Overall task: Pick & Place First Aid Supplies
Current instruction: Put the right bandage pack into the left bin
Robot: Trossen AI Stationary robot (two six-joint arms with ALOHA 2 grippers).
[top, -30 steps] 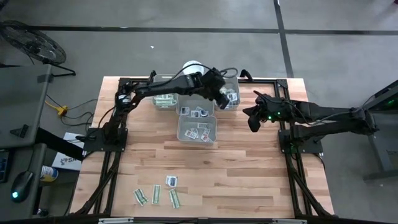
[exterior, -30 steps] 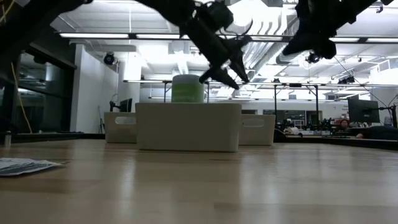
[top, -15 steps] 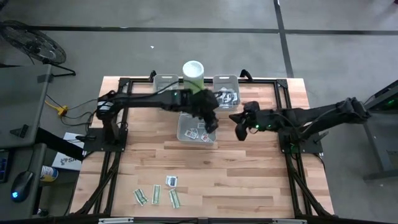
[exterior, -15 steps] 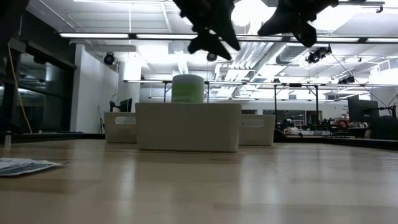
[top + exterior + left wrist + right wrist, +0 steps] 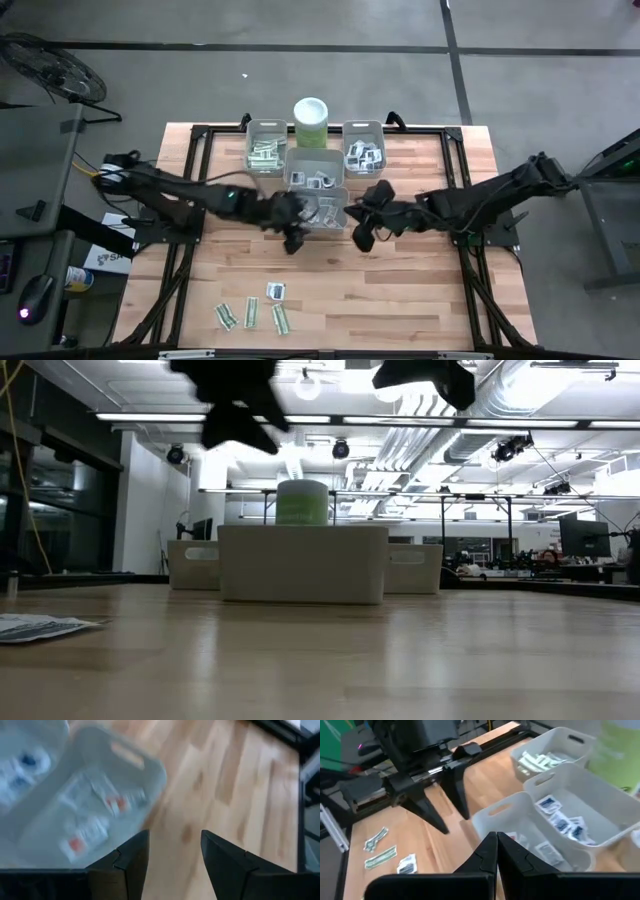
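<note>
The first aid supplies lie in two places. Three pale green strips (image 5: 251, 313) and a white square packet (image 5: 276, 291) lie flat on the wood near the table's front edge, also showing in the right wrist view (image 5: 380, 856). More packets fill the grey bins (image 5: 318, 172). My left gripper (image 5: 293, 240) (image 5: 172, 857) hangs open above the table, just in front of the nearest bin (image 5: 95, 795), with nothing between its fingers. My right gripper (image 5: 362, 238) (image 5: 496, 851) is shut and empty, in the air to the right of the left one.
Several grey bins stand at the table's far middle: one with green strips (image 5: 265, 152), one with white squares (image 5: 364, 152), and two in a row toward me. A tall green canister (image 5: 311, 120) stands behind them. Bare wood lies between the bins and the loose packets.
My left gripper has swung from above the far right bin toward the table's near and left side, past the near bin, staying open. My right gripper has moved from the right toward the table's middle and nearer, staying shut. The packets have kept still.
</note>
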